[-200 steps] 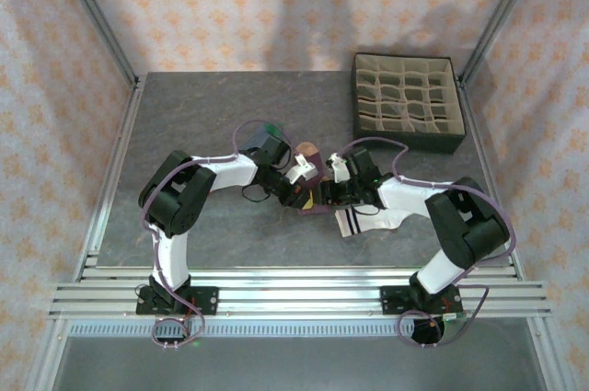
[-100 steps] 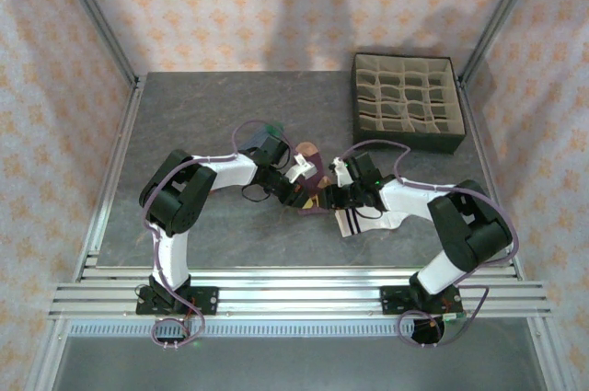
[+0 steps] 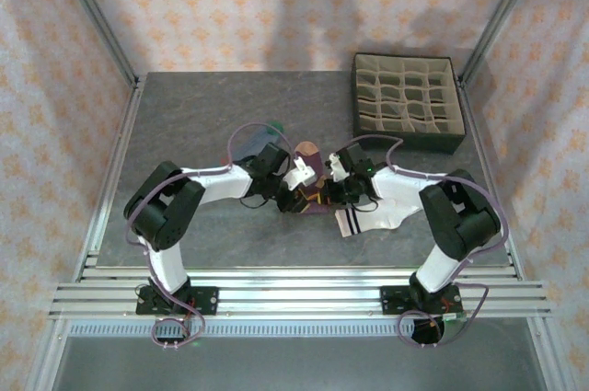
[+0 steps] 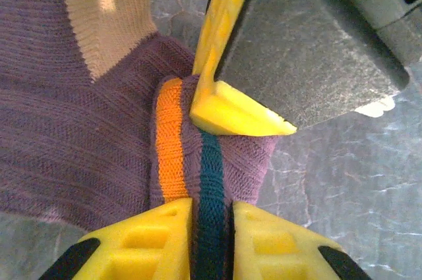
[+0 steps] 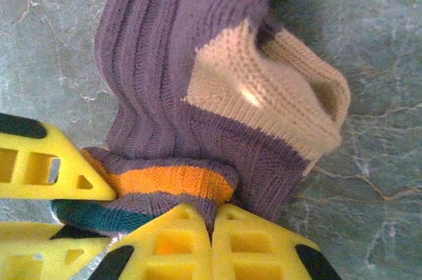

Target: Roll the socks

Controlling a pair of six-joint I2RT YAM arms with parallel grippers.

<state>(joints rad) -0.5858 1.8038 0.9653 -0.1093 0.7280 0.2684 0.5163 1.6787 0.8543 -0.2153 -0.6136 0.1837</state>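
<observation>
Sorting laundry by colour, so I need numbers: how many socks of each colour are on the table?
Purple sock with peach toe: 1
White striped sock: 1
Green-toed sock, mostly hidden: 1
Total: 3

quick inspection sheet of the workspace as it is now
surface: grey marbled table
job's things: purple sock between the claws, cuff bunched; white sock under the right arm
clutter: box of compartments, far right corner
grippers: left claw slightly open at the purple sock's cuff; right claw shut, tips at the same cuff
cables: purple cable looped over each arm
surroundings: patterned walls, metal frame
</observation>
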